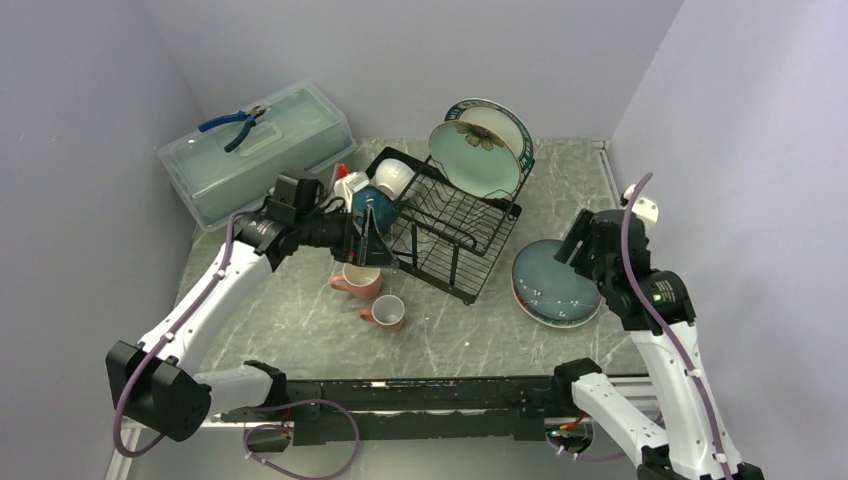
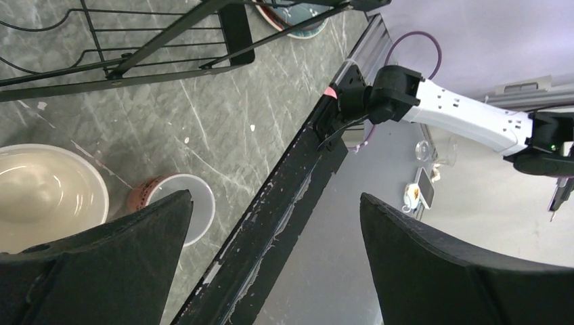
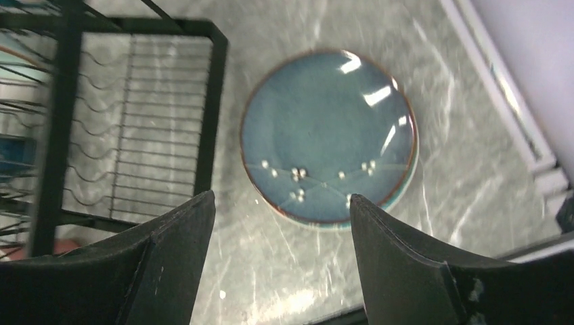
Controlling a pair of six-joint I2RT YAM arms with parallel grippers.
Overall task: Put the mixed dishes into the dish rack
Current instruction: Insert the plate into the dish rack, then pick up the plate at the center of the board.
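Left hand (image 1: 368,248): fingers spread, nothing between them, hanging over the pink mug (image 1: 357,282) at the near-left corner of the dish rack (image 1: 445,225). Second pink mug (image 1: 385,312) sits just beside the first, nearer the arm bases. Both are upright on the surface (image 1: 290,320), outside the rack.

Right hand (image 1: 578,250): fingers apart, empty, above the teal plate (image 1: 553,285), not touching it. That plate lies flat on the surface just right of the rack. A sliver of another rim shows under it; can't tell which plate.

In the rack: pale green floral plate (image 1: 475,160) upright at the far end, white teal-rimmed plate (image 1: 508,122) upright right behind it. White bowl (image 1: 393,177) and dark teal bowl (image 1: 372,205) at the rack's left end.

Plastic box (image 1: 255,155) far left, pliers (image 1: 232,125) on its lid.
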